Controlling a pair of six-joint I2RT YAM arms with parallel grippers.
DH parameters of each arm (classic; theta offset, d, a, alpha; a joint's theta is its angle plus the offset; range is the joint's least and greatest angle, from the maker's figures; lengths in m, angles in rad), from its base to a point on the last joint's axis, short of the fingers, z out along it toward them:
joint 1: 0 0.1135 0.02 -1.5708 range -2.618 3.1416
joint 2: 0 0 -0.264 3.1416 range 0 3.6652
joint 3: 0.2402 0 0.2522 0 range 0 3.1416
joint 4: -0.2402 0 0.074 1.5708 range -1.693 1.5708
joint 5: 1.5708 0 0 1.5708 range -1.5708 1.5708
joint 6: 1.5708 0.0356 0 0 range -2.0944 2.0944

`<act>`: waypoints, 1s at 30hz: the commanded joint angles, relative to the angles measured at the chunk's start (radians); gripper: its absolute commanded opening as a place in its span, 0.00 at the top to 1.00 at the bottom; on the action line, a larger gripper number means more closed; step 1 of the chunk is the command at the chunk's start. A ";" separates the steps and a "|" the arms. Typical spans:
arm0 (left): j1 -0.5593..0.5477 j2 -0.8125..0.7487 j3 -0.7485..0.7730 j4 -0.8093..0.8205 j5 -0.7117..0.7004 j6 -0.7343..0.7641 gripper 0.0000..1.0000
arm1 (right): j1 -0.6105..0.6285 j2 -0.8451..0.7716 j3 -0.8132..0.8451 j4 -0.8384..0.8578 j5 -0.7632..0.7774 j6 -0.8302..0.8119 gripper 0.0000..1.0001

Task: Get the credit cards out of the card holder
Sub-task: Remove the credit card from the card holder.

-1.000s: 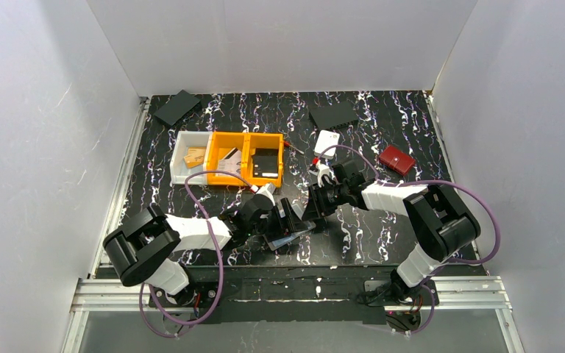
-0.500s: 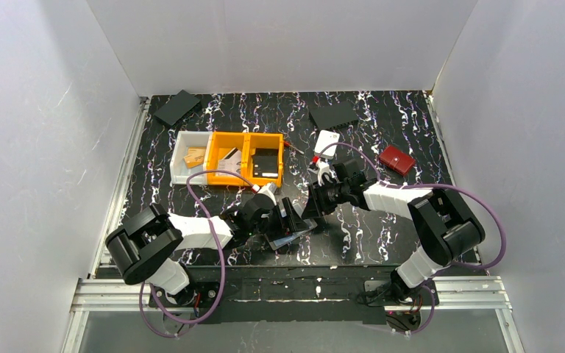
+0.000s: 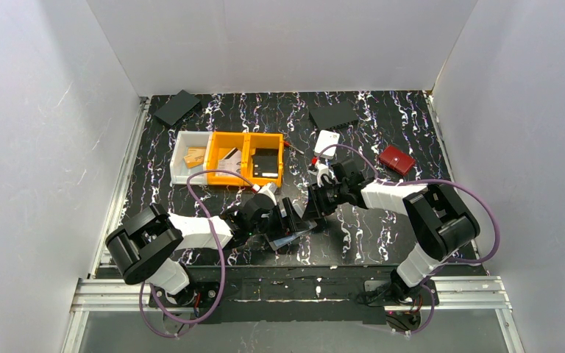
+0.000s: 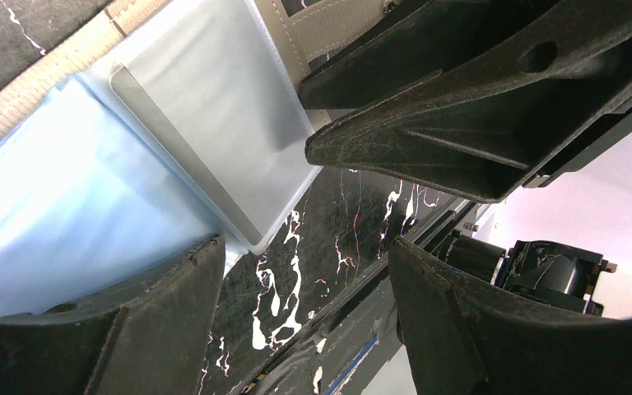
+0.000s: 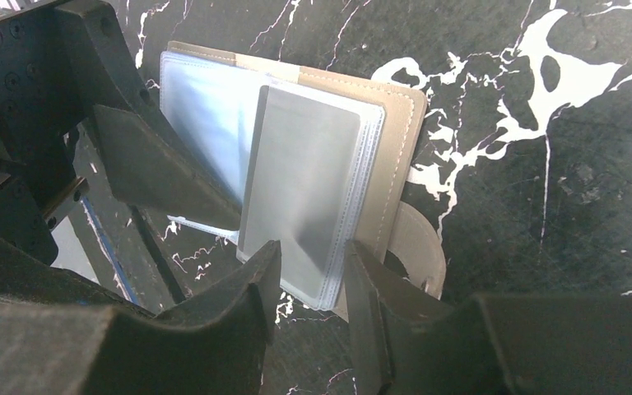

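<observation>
The card holder (image 5: 397, 115) lies open on the black marbled table, taupe cover underneath and clear sleeves on top; from above it shows between the two grippers (image 3: 287, 238). A silvery credit card (image 5: 304, 181) sits in the top sleeve, also seen from the left wrist (image 4: 214, 107). A pale blue credit card or sleeve (image 5: 202, 115) lies beside it (image 4: 74, 206). My right gripper (image 5: 313, 255) hovers part open, and the silvery card's near edge shows in its gap. My left gripper (image 4: 304, 304) is part open, one finger (image 5: 148, 164) resting on the pale blue leaf.
Orange bins (image 3: 249, 158) and a white bin (image 3: 190, 166) stand behind the left arm. A small white case (image 3: 327, 140) and a red wallet (image 3: 396, 159) lie behind the right arm. Two black pads (image 3: 177, 107) (image 3: 333, 115) lie at the back. The table's front rail (image 4: 428, 239) runs close by.
The right arm's elbow swayed slightly right and came back. Both grippers and the card holder stay where they were.
</observation>
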 commanded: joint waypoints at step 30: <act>0.000 0.045 -0.015 -0.108 -0.006 0.032 0.27 | 0.008 -0.008 0.033 -0.012 -0.027 -0.036 0.56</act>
